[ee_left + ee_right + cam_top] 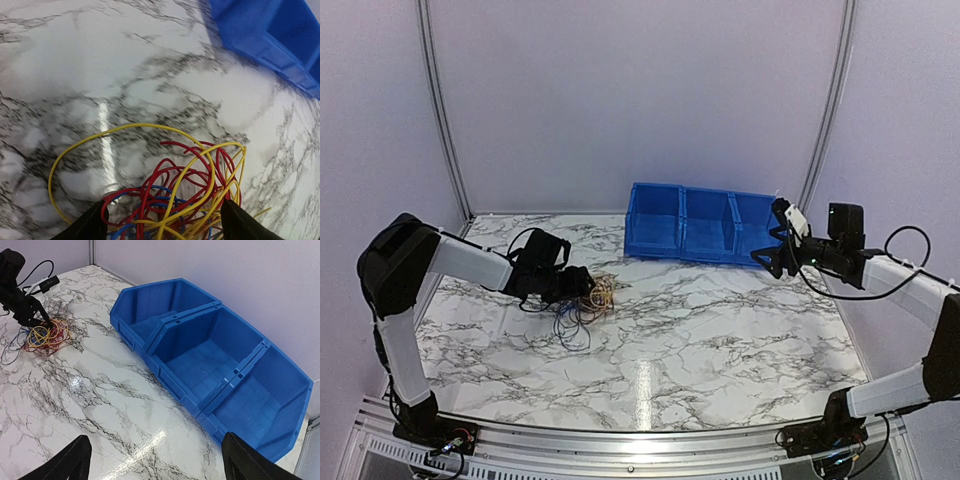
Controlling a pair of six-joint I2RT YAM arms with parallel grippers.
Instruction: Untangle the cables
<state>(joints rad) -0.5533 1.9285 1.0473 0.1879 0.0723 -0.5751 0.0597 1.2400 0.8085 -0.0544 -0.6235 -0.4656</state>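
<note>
Tangle of thin yellow, red, blue and dark cables (175,200) lying on the white marble-patterned surface (720,330), between the left jaws, which stand spread and straddle its loops. Right jaws spread, holding nothing. The blue three-compartment plastic bin (190,315) lies just ahead of them, and the tangle lies far beyond to their left.

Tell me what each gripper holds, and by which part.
Nothing is held. The left gripper stands open astride the tangled cables, not closed on them; the right gripper hangs open and empty above the table.
</note>
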